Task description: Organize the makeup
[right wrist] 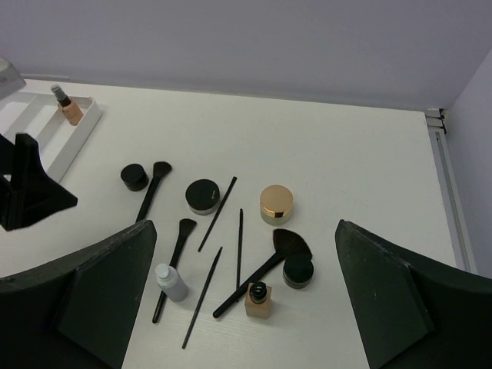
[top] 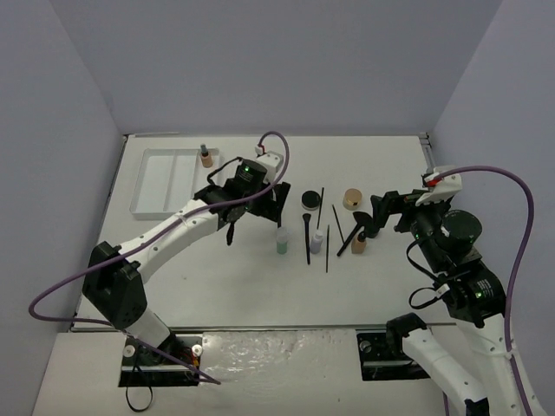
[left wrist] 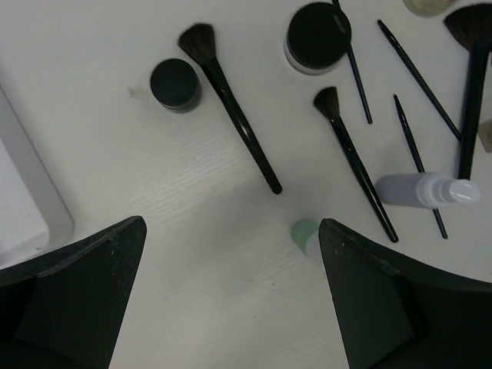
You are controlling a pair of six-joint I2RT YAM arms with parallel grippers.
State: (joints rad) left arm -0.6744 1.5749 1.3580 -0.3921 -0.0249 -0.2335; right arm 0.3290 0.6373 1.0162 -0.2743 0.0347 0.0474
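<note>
Left wrist, wide black jar (left wrist: 317, 37), lilac bottle (left wrist: 419, 190), lettering unreadable

Fourteen small cosmetics in all.

Three black-handled makeup brushes: a short brush (right wrist: 151, 192), a slim brush (right wrist: 178, 250) and a broad fan-shaped brush (right wrist: 290, 244).

Three thin black pencils: a first pencil (right wrist: 217, 214), a second pencil (right wrist: 239, 247) and a third pencil (right wrist: 203, 298).

Three round black jars: a small all-black jar (right wrist: 134, 177), a black-lidded jar on a clear base (right wrist: 203, 194) and a low black jar (right wrist: 297, 269).

Four little bottles: a tan bottle with a dark cap (right wrist: 71, 110), a square tan bottle with a black cap (right wrist: 258, 301), a lilac bottle (right wrist: 172, 284) and a green bottle (top: 282, 245).

One round tan compact with a gold lid (right wrist: 276, 201).

One white plastic tray (top: 160, 186).
</note>
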